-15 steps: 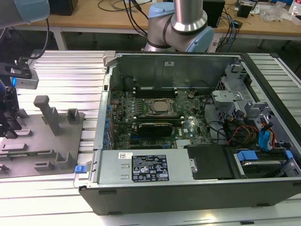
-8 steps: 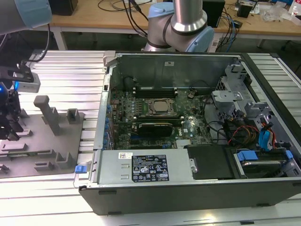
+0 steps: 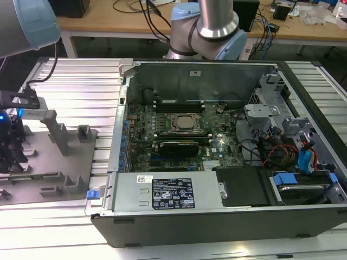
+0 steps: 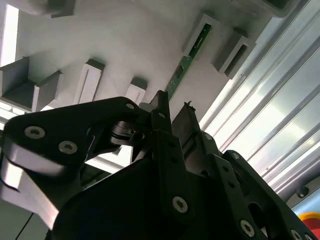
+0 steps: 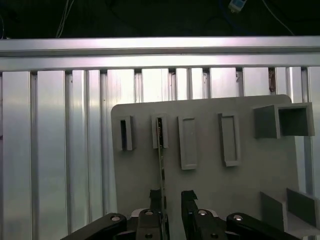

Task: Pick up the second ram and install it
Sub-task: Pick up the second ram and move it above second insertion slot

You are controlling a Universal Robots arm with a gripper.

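1. Currently, the gripper [image 5: 172, 196] hangs over the tray [image 3: 76, 168] at the exterior view's left, fingers spread.
2. The ram [image 5: 161, 160] stands on edge in a tray slot, between the fingers and close beside one. Upright storage likely leaves its faces free for gripping.
3. The case [image 3: 217, 230] lies open, giving access from above.
4. The print on its labels [image 3: 171, 193] cannot be made out.
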